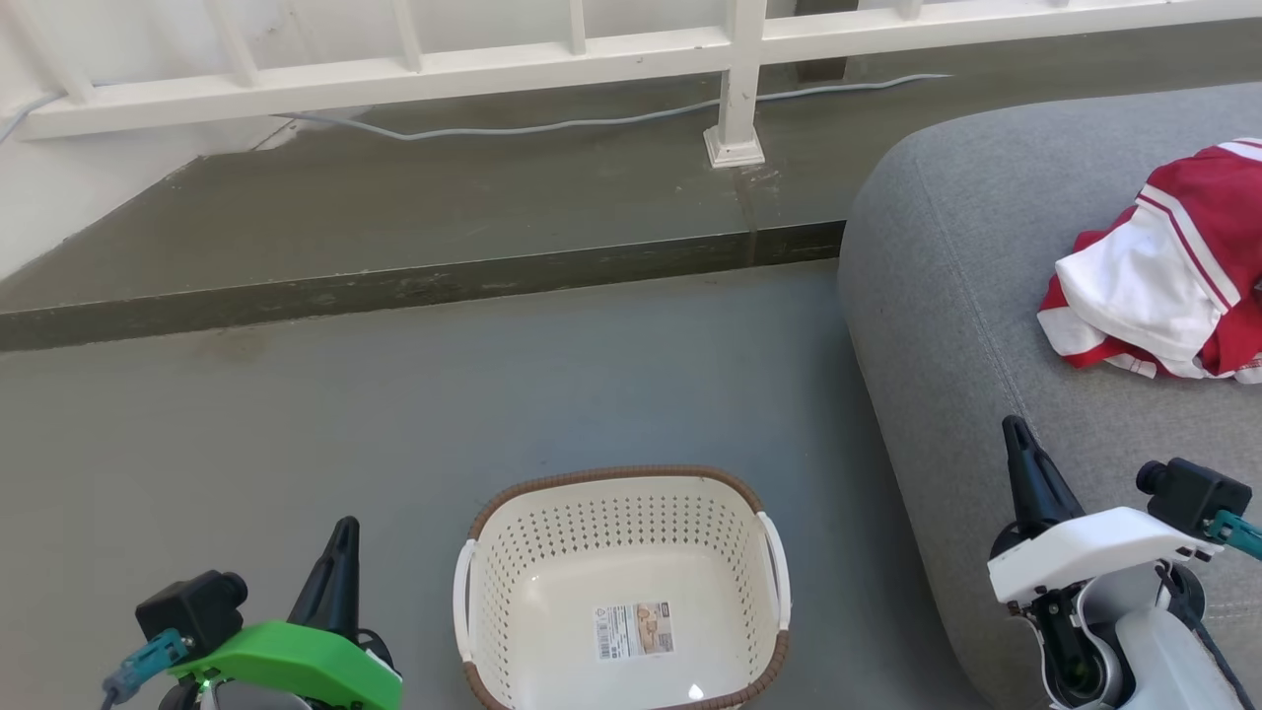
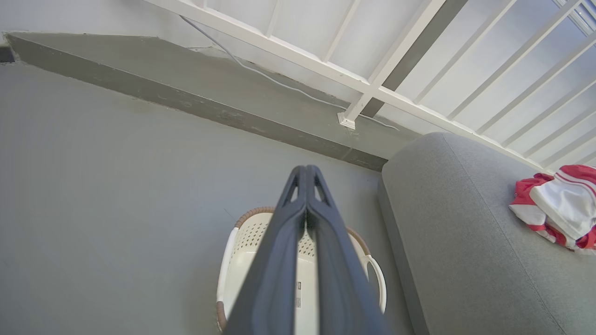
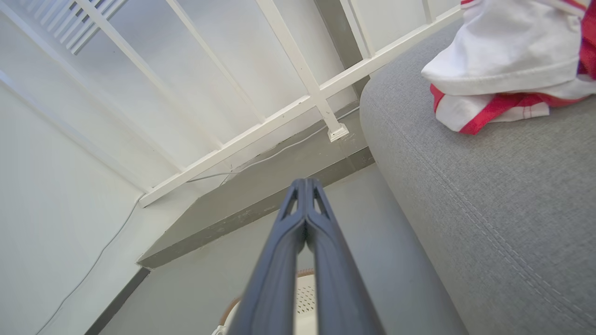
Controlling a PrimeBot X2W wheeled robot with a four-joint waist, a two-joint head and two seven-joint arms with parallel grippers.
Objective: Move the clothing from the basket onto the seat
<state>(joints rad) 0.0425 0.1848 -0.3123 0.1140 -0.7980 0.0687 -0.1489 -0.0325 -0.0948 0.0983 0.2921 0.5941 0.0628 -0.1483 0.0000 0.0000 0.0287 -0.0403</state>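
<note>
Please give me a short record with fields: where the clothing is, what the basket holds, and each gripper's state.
clothing: in a pile on the seat
basket: on the floor, no clothing inside, a label on its bottom
left gripper: shut, holding nothing
right gripper: shut, holding nothing
task: not complete

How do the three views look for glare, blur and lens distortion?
Head view: sharp, even daylight, one small glare spot inside the basket. Left wrist view: wide-angle, the fingers loom large, the railing fans out. Right wrist view: same stretch, white clothing nearly washed out.
</note>
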